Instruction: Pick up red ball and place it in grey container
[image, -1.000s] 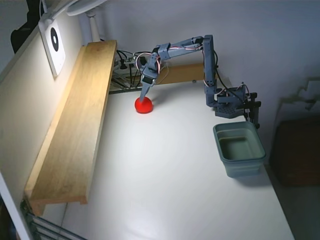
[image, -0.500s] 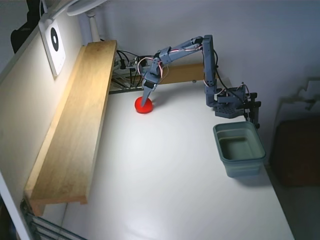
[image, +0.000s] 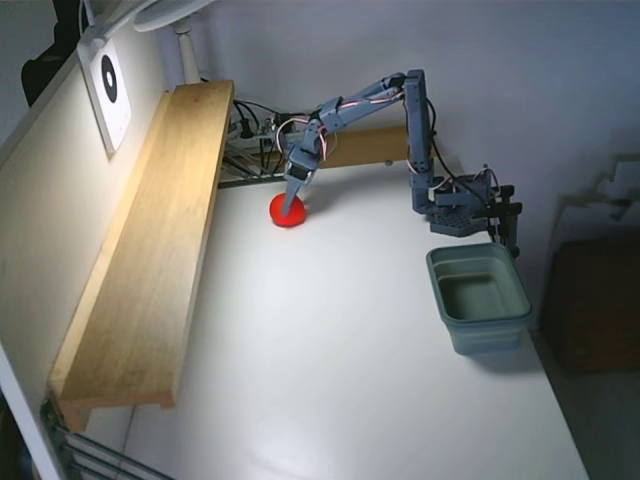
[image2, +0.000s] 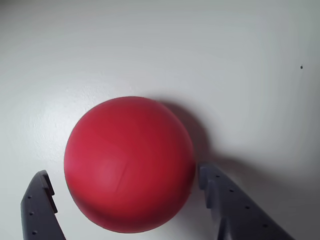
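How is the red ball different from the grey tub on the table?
The red ball is a bright, smooth sphere; the grey tub is a dull rectangular box with rounded corners and a thick rim. The ball is clearly smaller than the tub. The ball sits between the open gripper fingers at the far side of the table; the tub stands apart near the arm's base, empty. Both rest on the white table.

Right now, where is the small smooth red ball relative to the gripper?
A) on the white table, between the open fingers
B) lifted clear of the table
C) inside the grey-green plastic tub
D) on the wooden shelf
A: the wrist view shows the small smooth red ball resting on the white table with the gripper fingers spread on either side; the grey-green plastic tub sits empty.
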